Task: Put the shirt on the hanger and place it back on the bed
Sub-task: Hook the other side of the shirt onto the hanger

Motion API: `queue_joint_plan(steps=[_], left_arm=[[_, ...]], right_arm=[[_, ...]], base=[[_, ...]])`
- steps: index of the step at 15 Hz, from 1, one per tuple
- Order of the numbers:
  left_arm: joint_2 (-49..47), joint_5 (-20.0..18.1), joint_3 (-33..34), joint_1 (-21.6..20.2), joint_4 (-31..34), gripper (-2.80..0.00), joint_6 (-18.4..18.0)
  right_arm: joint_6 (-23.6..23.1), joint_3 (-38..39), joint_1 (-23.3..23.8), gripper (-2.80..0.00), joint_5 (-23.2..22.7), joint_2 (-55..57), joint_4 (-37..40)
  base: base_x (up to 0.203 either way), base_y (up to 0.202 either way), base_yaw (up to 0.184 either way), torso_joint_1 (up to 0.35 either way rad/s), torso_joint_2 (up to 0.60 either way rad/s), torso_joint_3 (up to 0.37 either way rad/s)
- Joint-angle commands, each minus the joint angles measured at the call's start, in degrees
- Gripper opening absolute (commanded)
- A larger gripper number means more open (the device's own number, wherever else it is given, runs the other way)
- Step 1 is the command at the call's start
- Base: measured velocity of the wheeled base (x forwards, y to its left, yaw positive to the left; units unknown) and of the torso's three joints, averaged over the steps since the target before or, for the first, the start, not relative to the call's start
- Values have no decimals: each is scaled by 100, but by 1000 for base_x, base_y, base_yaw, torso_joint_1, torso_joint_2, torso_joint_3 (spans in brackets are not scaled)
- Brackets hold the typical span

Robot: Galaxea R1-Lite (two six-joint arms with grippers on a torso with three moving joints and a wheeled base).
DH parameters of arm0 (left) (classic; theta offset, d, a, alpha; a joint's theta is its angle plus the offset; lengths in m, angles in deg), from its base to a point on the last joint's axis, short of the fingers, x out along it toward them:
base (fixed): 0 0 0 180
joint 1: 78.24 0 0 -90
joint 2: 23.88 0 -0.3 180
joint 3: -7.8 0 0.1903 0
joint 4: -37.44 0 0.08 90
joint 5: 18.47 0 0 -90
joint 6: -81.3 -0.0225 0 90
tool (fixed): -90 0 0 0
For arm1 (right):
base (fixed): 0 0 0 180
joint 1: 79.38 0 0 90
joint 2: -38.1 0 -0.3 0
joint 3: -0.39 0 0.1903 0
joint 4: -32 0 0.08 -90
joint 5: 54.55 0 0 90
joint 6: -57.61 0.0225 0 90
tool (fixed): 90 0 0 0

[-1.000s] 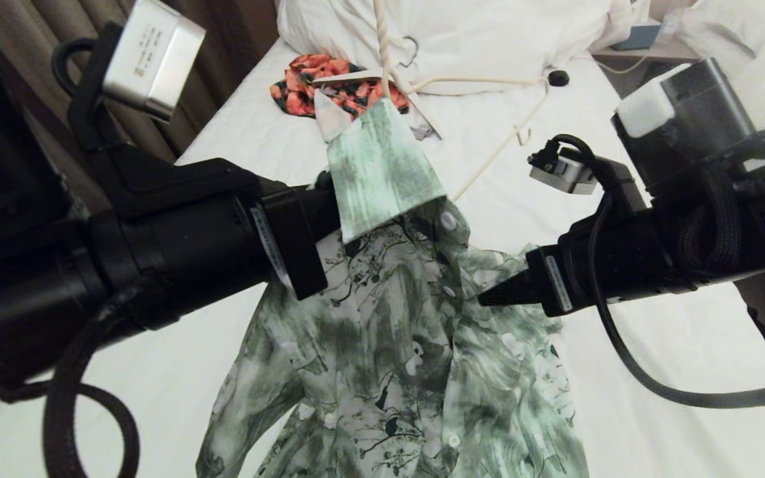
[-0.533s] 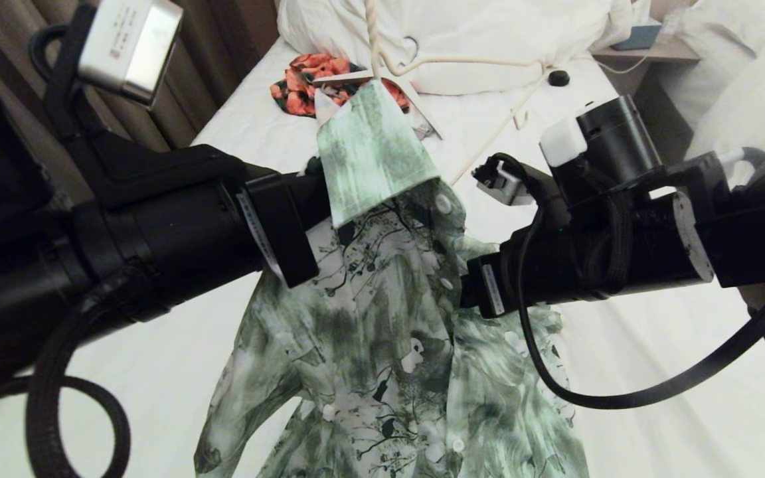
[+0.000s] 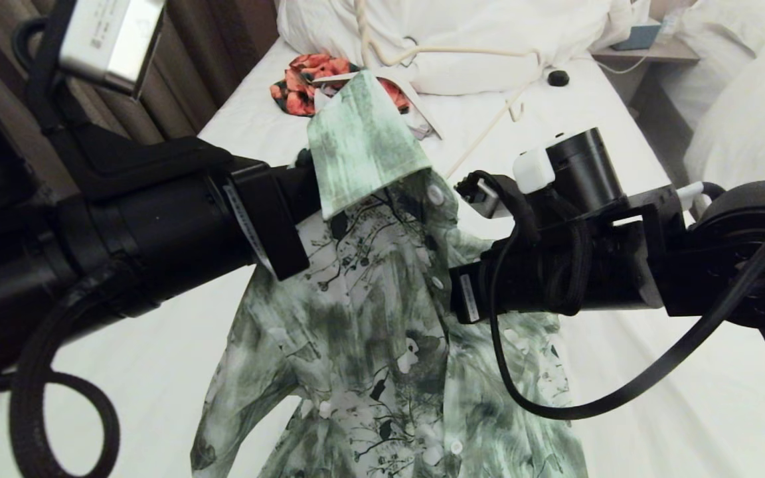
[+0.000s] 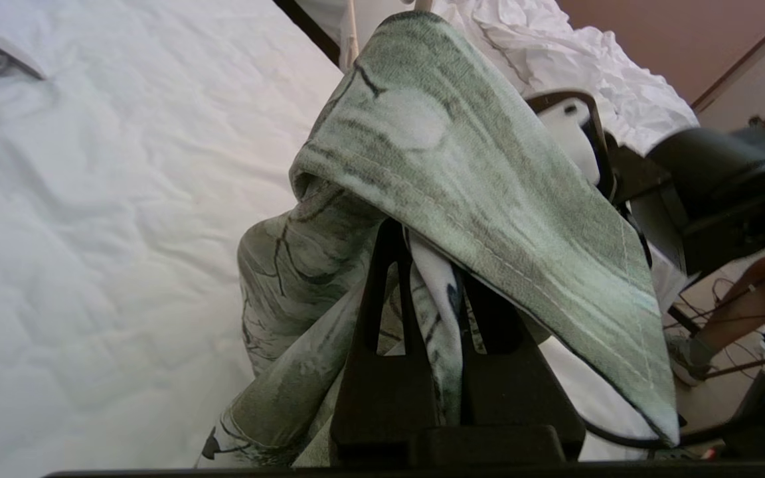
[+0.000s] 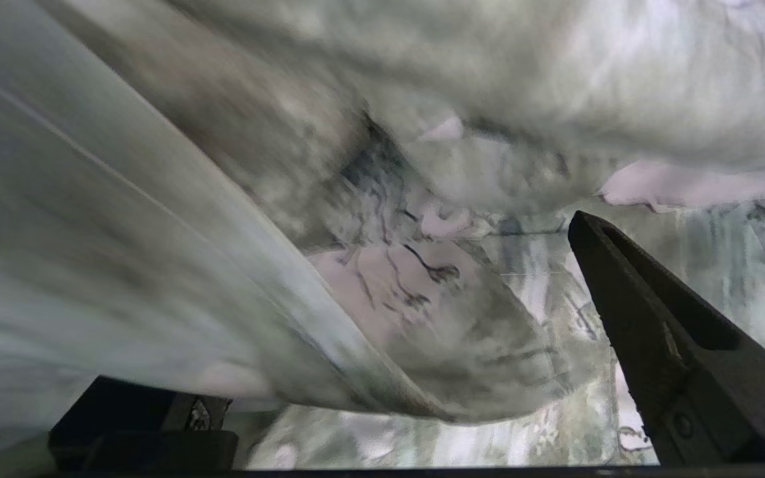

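The head view shows the shirt (image 3: 382, 318) lifted over the bed (image 3: 621, 398), its long axis running from the raised collar at the far end down to the hem spread toward the near edge of the picture, button placket facing up. The collar flap points up and away, toward the pillows (image 3: 489, 40). Above it the cream wire hanger (image 3: 482, 133) rises out of the collar, one arm slanting down to the sheet on the right. An orange-red floral garment (image 3: 309, 83) lies farther up the bed.

The left hand (image 4: 432, 292) is hidden behind the collar in the head view; the left wrist view shows it clenched on the shirt, a fold of fabric pinched between its fingers (image 4: 382, 318) with the collar draped over them.

The right hand's tips are likewise hidden in the head view, pushed into the shirt front at the placket. The right wrist view shows the right hand (image 5: 382, 372) released, its fingers (image 5: 655, 345) standing wide apart with shirt fabric lying loose across the gap, one finger partly covered.
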State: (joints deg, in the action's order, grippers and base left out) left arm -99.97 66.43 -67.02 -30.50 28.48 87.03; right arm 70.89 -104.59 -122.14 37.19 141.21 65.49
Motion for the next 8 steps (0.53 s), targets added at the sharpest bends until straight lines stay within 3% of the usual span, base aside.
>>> queue_joint_plan(steps=[1,3,4,8], left_arm=[[42,-9,-5,-36,-19,-280,7],[42,-9,-5,-36,-19,-280,7],[51,-9,-14,-36,-19,-280,7],[43,-9,-31,-103,-19,-280,16]], right_arm=[[8,83,-39,0,62,60,-19],[8,84,-57,0,89,95,-28],[23,84,-81,-280,113,137,-105],[69,145,-104,-280,311,165,-870]], base=[[0,0,0,0,0,0],[0,0,0,0,0,0],[0,0,0,0,0,0],[0,0,0,0,0,0]])
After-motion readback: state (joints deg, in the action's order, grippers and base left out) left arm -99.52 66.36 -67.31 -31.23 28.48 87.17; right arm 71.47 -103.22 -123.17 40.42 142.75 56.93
